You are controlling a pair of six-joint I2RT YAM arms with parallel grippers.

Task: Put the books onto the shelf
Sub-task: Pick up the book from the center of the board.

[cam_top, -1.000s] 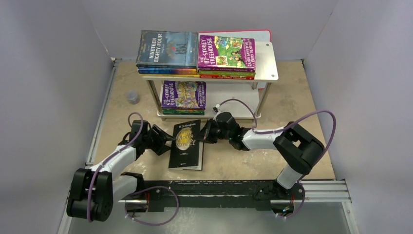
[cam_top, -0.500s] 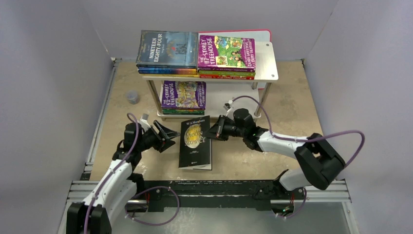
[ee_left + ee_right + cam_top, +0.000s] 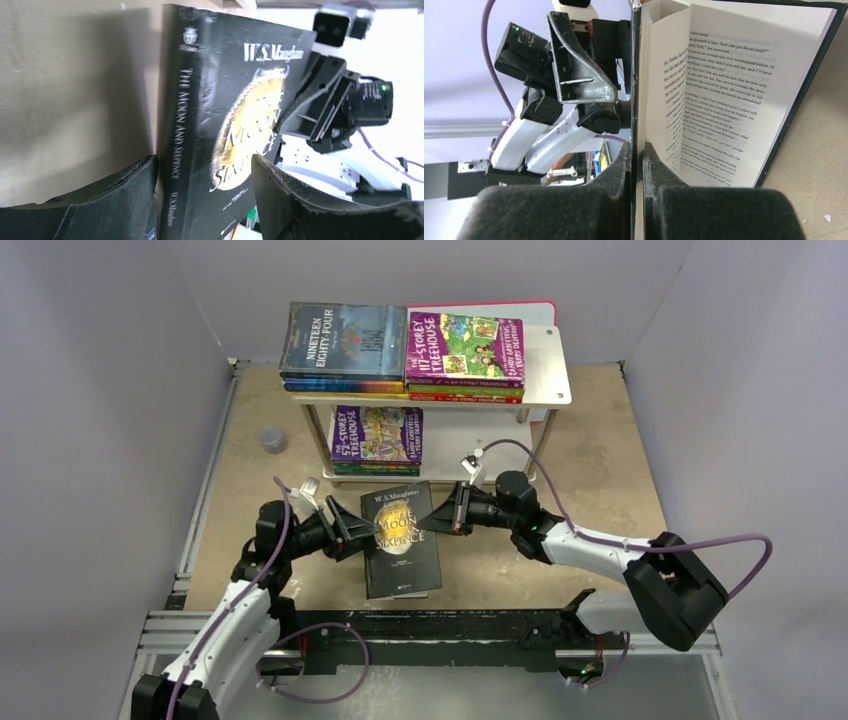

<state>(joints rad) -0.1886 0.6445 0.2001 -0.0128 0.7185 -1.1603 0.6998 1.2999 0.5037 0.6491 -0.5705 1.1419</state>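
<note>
The black "Moon and Sixpence" book (image 3: 402, 558) is held up above the table in front of the shelf (image 3: 546, 372), its front cover raised. My right gripper (image 3: 432, 523) is shut on that cover's edge, seen as (image 3: 636, 165) beside the open pages (image 3: 719, 100). My left gripper (image 3: 358, 530) stands open, its fingers (image 3: 125, 200) either side of the spine (image 3: 172, 150). Two stacks of books fill the shelf top, "Nineteen Eighty-Four" (image 3: 345, 340) on one and a "Storey Treehouse" (image 3: 465, 345) on the other. A third stack (image 3: 377, 435) sits on the lower board.
A small grey cap (image 3: 271, 440) lies on the table left of the shelf. A pink-edged white board (image 3: 540, 308) stands behind the shelf. Grey walls close in three sides, and a metal rail (image 3: 660, 625) runs along the near edge.
The right gripper has pulled the book's cover up and to the right. The left gripper has moved in to the spine and opened wider around it.
</note>
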